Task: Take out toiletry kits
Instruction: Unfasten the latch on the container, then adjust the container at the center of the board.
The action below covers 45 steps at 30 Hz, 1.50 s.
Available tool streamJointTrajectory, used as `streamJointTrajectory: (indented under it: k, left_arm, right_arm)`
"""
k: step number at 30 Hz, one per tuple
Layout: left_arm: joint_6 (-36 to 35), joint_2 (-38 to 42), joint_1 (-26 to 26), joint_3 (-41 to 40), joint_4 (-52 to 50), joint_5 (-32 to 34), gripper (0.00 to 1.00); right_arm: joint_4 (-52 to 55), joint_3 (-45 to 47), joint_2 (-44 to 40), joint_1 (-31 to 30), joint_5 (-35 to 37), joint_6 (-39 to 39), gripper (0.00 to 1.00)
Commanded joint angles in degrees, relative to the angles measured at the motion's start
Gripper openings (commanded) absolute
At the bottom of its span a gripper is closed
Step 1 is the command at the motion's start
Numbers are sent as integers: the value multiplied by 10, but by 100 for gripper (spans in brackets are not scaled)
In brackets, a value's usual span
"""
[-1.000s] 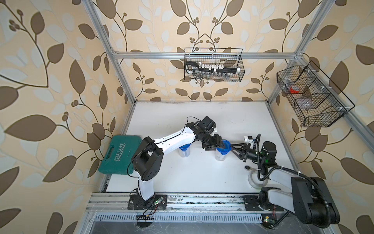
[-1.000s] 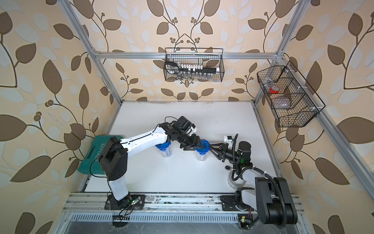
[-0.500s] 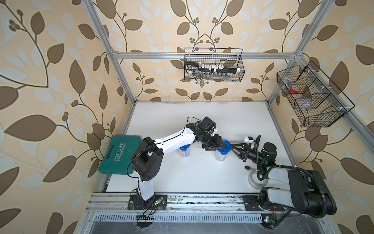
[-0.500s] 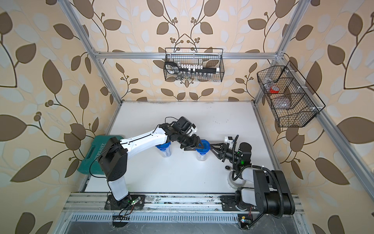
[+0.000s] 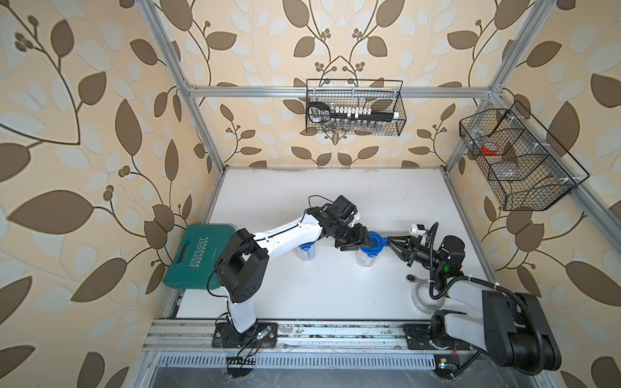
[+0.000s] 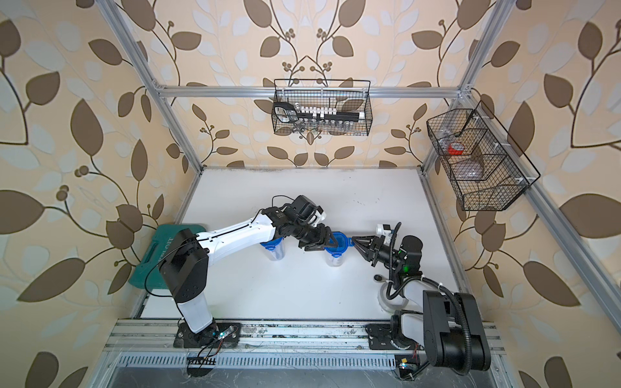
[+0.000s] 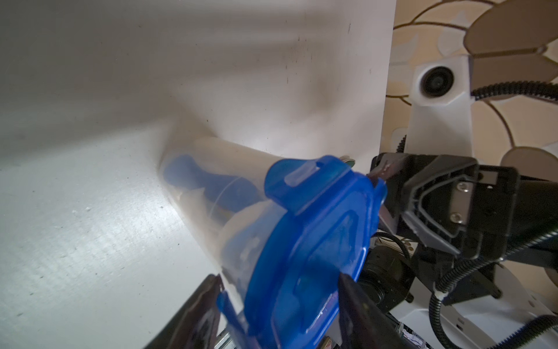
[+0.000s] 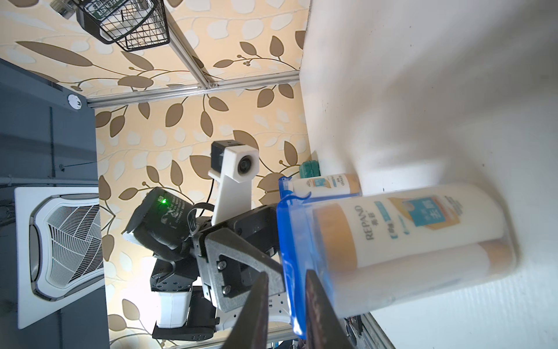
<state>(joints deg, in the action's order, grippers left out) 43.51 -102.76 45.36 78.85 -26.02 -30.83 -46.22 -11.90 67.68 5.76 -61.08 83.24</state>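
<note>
Noted two clear jars upright on the white desk: a central jar and a second jar off toward the left arm's side, half tucked under that arm, each capped in blue. Found the left gripper low at the central jar, jaws about half apart and pressed against opposite sides of its blue lid, with one finger on either flank in the left wrist view. Logged the right gripper at the same lid from the opposite side, jaws narrowed to a slim gap with a lid tab lying in that gap. Cannot tell whether pinched or merely straddled. Located the toiletry kit shut inside the central jar, just under the lid and both grippers: a white bottle with an orange-yellow cap marked REPAND, a second pale bottle beside it, and a blue piece visible through the wall. Spotted the other toiletry kit inside the second jar, well clear of either gripper. Marked a green case at the desk's left edge.
</note>
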Motion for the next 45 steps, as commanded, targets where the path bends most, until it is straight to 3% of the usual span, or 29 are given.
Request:
streamJointTrajectory:
  k: [1,4,7,9,12,15,19,28,45]
  left_arm:
    - [-19,-28,9,2,-131,64,65]
    - [-33,-25,9,61,-151,69,69]
    - [-46,-22,9,111,-170,78,73]
    - [-58,-18,8,133,-181,87,74]
    - [-89,-17,5,156,-196,107,76]
    - [-119,-29,5,178,-205,97,76]
    - [-149,-41,4,183,-204,93,75]
    - [-169,-59,4,182,-205,86,73]
    - [-165,-53,4,145,-198,91,69]
  right_arm:
    - [300,-81,-76,-1,41,-183,31]
    - [629,-199,-123,-1,196,-371,48]
    - [774,-264,-113,-2,289,-442,50]
    - [812,-283,-110,-14,329,-467,50]
    - [848,-312,-110,-92,425,-481,48]
    - [900,-344,-93,-177,529,-465,46]
    - [926,-362,-91,-250,600,-434,47]
    - [879,-365,-45,-300,573,-414,56]
    - [818,-461,78,-253,572,-474,59]
